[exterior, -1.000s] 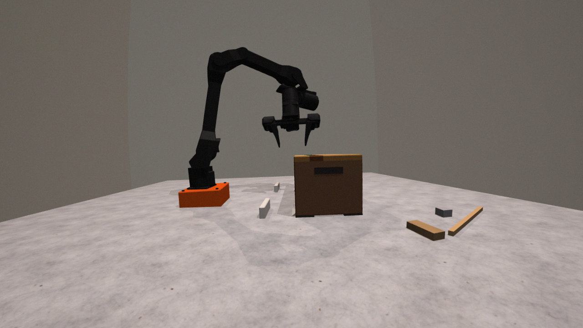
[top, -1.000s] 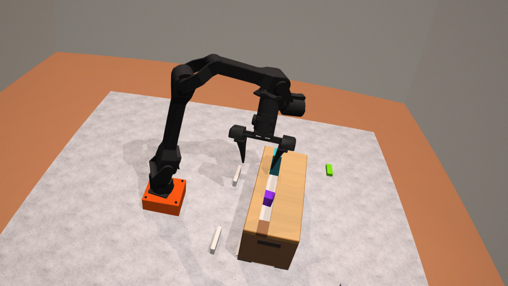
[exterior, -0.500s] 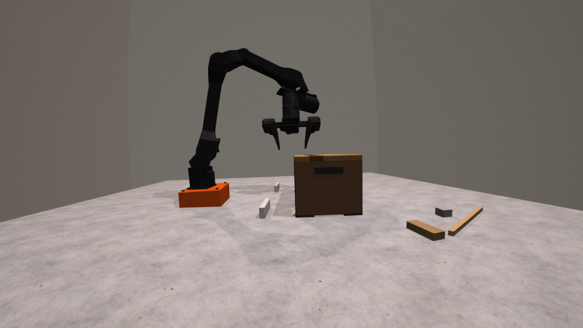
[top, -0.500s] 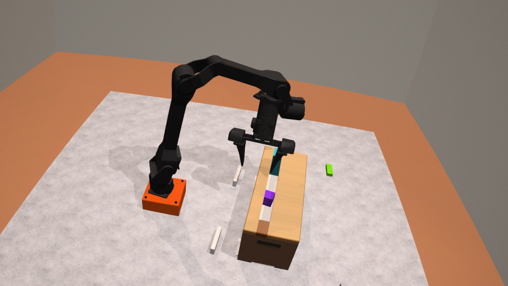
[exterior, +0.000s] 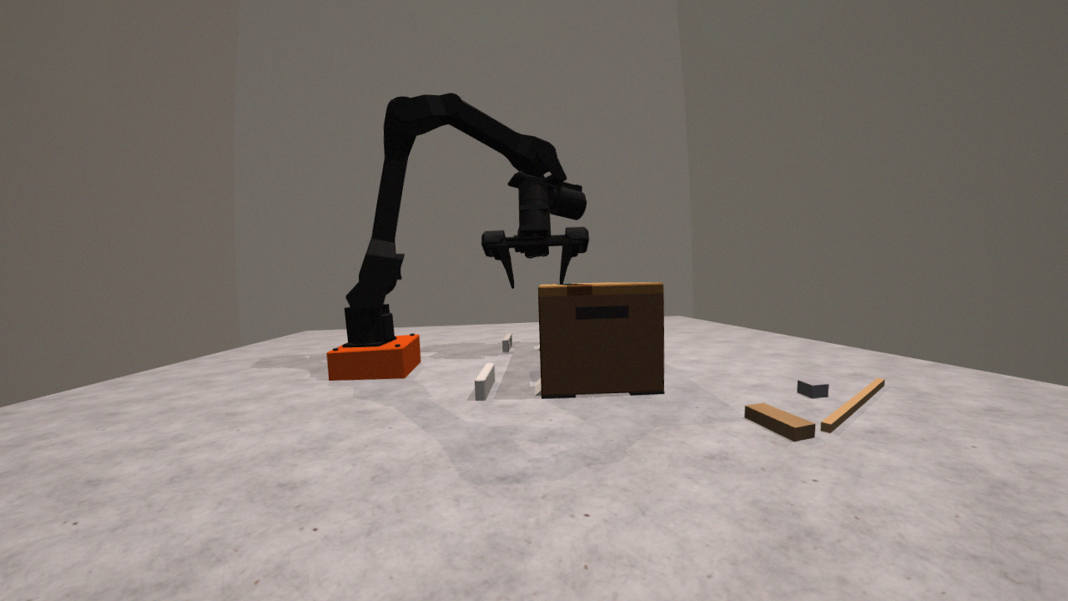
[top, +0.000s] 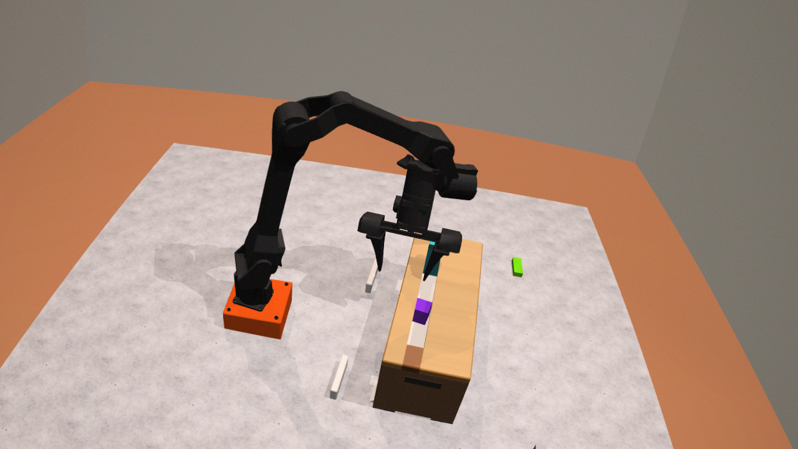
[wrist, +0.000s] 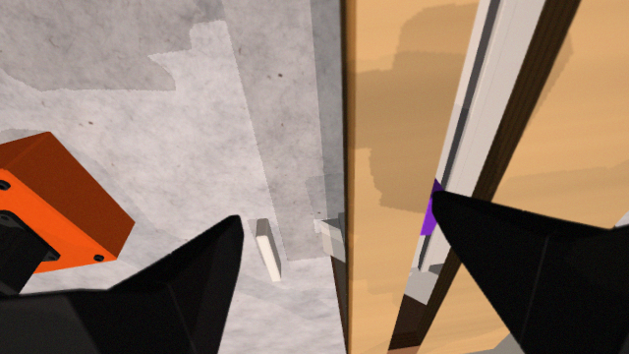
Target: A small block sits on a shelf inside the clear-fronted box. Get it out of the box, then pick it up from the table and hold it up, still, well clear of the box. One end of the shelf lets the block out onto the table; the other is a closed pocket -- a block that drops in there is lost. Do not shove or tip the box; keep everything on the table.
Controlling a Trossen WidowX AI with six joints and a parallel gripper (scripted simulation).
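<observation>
The purple cube-shaped block (top: 422, 310) is seated on the pale shelf (top: 426, 292) inside the slotted wood-grain box (top: 457, 312). The matte black gripper (top: 403, 267) is spread wide, empty, one pointed finger entering the slot.
</observation>
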